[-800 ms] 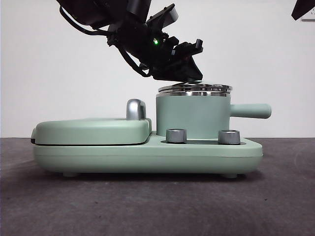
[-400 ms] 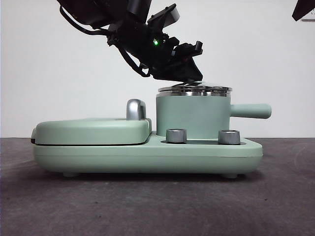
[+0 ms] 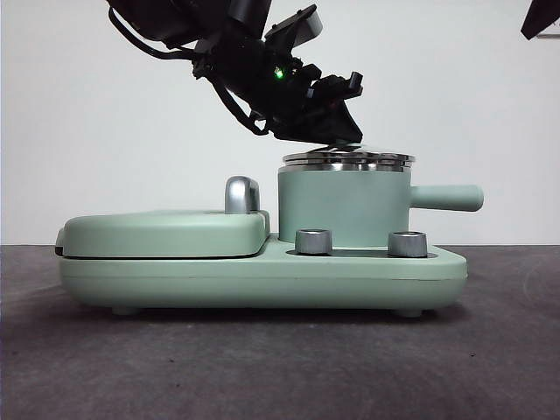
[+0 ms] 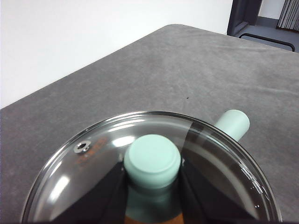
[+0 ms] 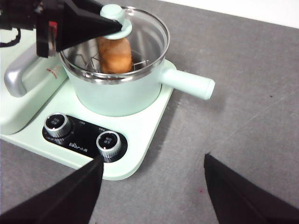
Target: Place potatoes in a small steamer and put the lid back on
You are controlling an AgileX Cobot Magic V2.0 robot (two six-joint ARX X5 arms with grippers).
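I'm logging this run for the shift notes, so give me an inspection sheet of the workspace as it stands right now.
Surface: dark grey table, bare around the appliance.
Job's things: potato lies inside the small steamer; glass lid sits on the steel rim, seemingly level in the front view.
Clutter: mint-green cooker base with two knobs; closed griddle with chrome handle.
Grippers: left gripper has its jaws on either side of the lid knob; right gripper open, holding nothing, away from the pot.
Cables: black cable loops along the left arm.
Surroundings: plain white wall; dark frame beyond the table.
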